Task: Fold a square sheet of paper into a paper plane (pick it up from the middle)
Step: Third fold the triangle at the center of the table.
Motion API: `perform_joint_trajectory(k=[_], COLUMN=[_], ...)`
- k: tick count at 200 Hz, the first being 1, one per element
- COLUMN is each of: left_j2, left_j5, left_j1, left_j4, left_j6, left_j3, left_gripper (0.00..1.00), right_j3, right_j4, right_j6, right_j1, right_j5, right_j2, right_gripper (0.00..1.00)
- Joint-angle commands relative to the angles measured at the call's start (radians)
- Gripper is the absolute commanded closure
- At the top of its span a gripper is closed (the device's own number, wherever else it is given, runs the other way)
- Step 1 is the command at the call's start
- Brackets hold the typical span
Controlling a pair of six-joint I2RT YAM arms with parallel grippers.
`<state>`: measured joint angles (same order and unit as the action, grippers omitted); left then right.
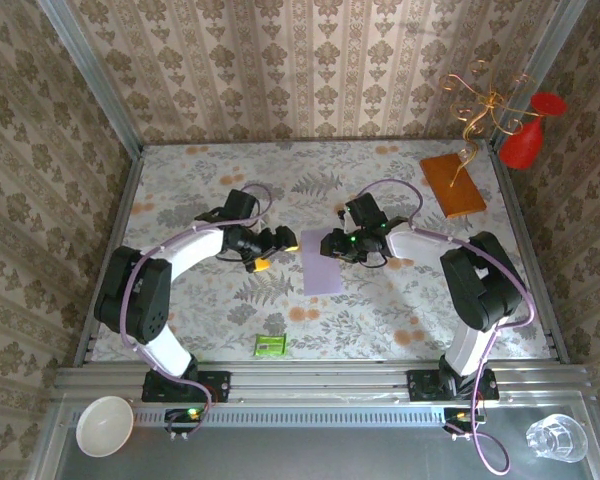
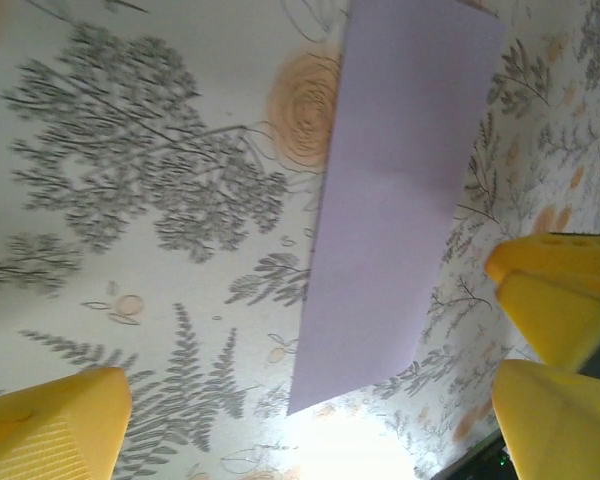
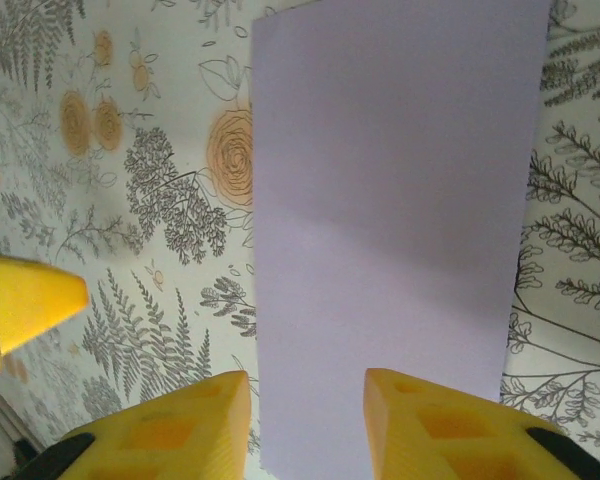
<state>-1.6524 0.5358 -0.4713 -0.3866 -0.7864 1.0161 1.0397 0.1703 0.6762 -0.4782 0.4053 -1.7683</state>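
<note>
The right gripper [image 3: 305, 378] has its jaws part-way apart and clamps nothing; its yellow fingers [image 3: 185, 425] are over the paper [image 3: 390, 220] near one long side; whether the tips touch the paper I cannot tell. The left gripper [image 2: 308, 385] has its jaws wide apart and empty, just left of the paper; the paper itself lies flat on the flowered table [image 1: 380, 310] as a long pale lavender rectangle, midway between the two arms. The green packet [image 1: 270, 345] lies left of the paper and nearer the bases, well apart from it; the orange board [image 1: 453, 185] lies right of the paper and farther back, also well apart.
</note>
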Motion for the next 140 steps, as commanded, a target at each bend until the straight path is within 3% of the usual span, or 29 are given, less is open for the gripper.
perform_joint_trajectory(k=[1,49,85,140], left_j2=[-0.025,-0.071,-0.108,-0.144], left_j5=[0.027,0.037,0.061,0.059], left_j1=[-0.047,-0.12,-0.149,-0.16], left_j4=[0.037,0.07,0.108,0.108], left_j6=[-0.05,-0.093,-0.09,-0.082], left_j3=[-0.01,-0.013,-0.021,-0.027], left_gripper=[0.09,0.22,0.41,0.54], right_j3=[-0.011,-0.014,-0.01,-0.026], right_j4=[-0.007,0.016,0.066,0.092], right_j6=[0.051,0.05,0.019,0.0], right_j1=[-0.002,0.0,-0.001,0.0], right_j5=[0.016,-0.01,-0.051,-0.078], right_j2=[-0.04,-0.083,-0.114,-0.139], right_gripper=[0.67,0.67,0.68,0.69])
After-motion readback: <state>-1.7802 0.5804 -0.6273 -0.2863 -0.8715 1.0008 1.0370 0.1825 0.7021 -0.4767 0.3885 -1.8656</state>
